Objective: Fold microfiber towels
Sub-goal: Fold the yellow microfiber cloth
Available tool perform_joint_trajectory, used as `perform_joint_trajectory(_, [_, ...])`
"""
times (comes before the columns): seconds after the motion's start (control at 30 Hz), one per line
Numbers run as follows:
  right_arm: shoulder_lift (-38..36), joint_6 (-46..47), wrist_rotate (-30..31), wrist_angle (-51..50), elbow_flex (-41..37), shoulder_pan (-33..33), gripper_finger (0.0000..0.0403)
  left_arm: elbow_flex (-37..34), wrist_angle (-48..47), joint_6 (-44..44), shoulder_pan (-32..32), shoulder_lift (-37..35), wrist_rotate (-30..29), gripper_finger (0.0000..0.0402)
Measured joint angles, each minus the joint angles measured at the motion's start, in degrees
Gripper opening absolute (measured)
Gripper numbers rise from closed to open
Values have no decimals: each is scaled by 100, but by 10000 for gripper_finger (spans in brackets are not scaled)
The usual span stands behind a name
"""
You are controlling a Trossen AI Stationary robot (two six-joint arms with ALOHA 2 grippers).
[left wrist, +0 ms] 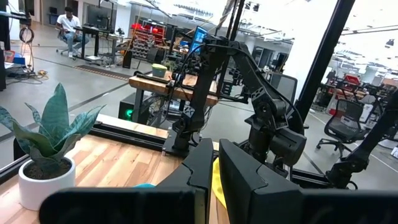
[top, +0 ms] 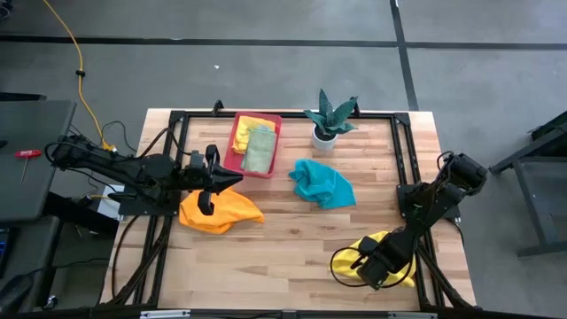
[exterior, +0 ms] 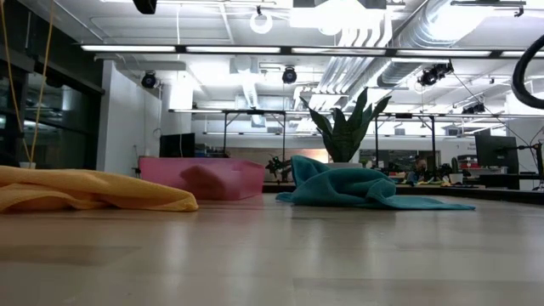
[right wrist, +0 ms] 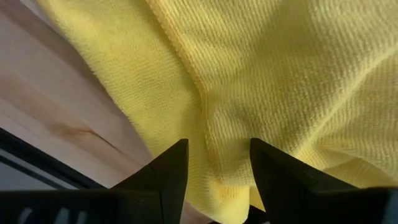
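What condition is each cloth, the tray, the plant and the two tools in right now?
orange towel: crumpled, under left tool.
teal towel: crumpled, lying free.
yellow towel: bunched between right tool's fingers.
pink tray: holds two folded cloths.
potted plant: upright.
left tool: shut.
right tool: fingers apart, astride cloth.

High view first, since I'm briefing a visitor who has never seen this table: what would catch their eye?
Bright cloths scattered on the pale wood: an orange towel under the left hand, a crumpled teal towel mid-table, and a yellow towel at the near right edge, where the right hand presses down with fingers apart. At the far edge sit a pink tray holding folded cloths and a potted plant.
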Motion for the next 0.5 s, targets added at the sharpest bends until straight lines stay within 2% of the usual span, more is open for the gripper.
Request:
perform_joint_trajectory(0.17, [360, -181, -278, -2, -4, 2, 162, 0, 0, 0, 0, 0, 0, 19])
perform_joint_trajectory(0.33, [384, -9, -115, -8, -4, -2, 156, 0, 2, 0, 1, 0, 0, 19])
perform_joint_trajectory(0.5, [361, 7, -73, -137, -4, -25, 110, 0, 2, 5, 2, 0, 0, 19])
